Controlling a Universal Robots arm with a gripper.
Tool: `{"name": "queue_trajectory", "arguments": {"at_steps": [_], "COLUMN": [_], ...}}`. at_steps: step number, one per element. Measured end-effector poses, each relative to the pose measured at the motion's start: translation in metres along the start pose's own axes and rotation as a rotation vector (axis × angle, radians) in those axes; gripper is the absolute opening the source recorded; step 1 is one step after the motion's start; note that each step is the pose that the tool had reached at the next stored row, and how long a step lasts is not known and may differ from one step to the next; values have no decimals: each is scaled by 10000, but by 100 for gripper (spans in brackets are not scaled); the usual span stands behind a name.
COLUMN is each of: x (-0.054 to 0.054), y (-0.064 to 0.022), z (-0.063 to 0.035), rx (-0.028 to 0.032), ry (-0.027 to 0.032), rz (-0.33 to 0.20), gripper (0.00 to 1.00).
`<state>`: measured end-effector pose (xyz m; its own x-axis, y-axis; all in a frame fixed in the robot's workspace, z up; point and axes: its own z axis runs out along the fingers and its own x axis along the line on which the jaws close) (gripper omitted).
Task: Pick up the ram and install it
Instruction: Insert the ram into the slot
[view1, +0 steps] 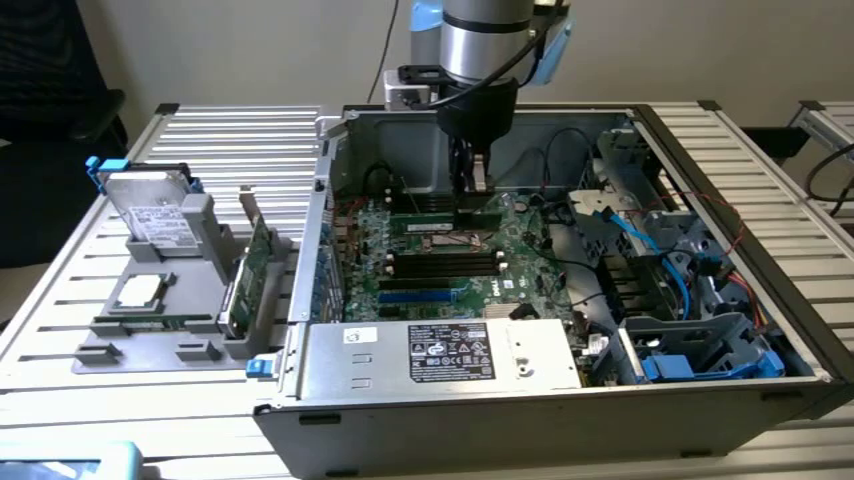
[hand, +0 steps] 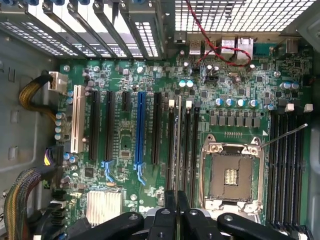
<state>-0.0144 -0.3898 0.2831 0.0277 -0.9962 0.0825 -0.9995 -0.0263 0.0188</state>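
The memory stick (hand: 178, 150) is seen edge-on in the wrist view, a thin pale line. Its chips and label are hidden, and its near end is cut off behind the gripper (hand: 177, 197). It stands in line with the black slots (hand: 194, 150) just beside the processor socket (hand: 231, 175). Whether it sits in a slot cannot be told. The gripper's jaws are narrow and pinch the stick. In the exterior view the gripper (view1: 470, 188) reaches down into the open computer case (view1: 400, 420), over the motherboard (view1: 427, 285).
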Motion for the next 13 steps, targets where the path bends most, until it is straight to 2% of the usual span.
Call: {"name": "queue_trajectory", "arguments": {"at_steps": [2,6,13], "x": [-2,-6,-6], "y": [-1,-5,-21], "z": [27,74,178], "rx": [4,13,14], "ry": [-39,-159,-170], "rz": [0,-1,-1], "gripper": [13,13,13]}}
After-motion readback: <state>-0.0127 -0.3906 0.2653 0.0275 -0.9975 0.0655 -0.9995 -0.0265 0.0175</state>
